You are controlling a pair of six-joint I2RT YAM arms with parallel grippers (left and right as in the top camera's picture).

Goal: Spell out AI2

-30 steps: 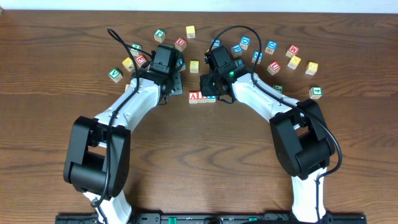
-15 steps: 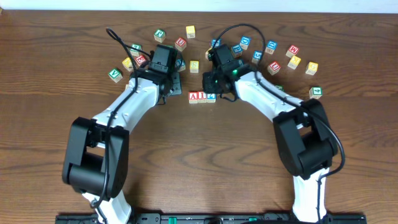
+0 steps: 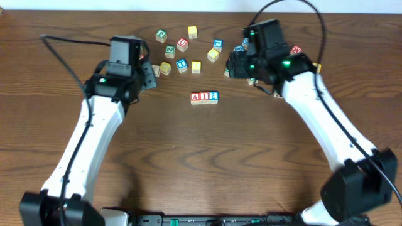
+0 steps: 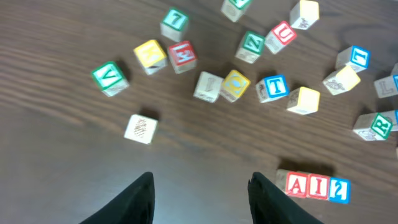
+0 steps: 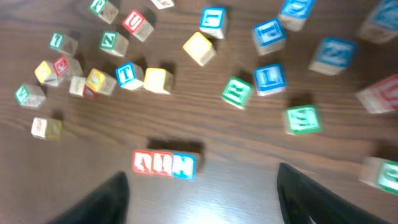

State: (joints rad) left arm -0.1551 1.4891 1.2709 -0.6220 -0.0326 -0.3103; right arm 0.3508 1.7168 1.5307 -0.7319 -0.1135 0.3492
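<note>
Overhead: A (image 3: 195,96), I (image 3: 205,96) and 2 (image 3: 213,96) sat touching in a row, nearer the counter's (image 3: 201,157) far edge. The left claw (image 3: 149,70) and right claw (image 3: 233,66) were well apart from them.
Left wrist: left claw (image 4: 202,199) was spread, nothing in it.
Right wrist: right claw (image 5: 205,199) was spread wide and empty too.

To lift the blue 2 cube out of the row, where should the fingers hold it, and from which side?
Come from above and pinch the 2 cube on its near and far faces. Its left face sits against the I cube, so no finger fits there; the near and far faces are flat and free.
</note>
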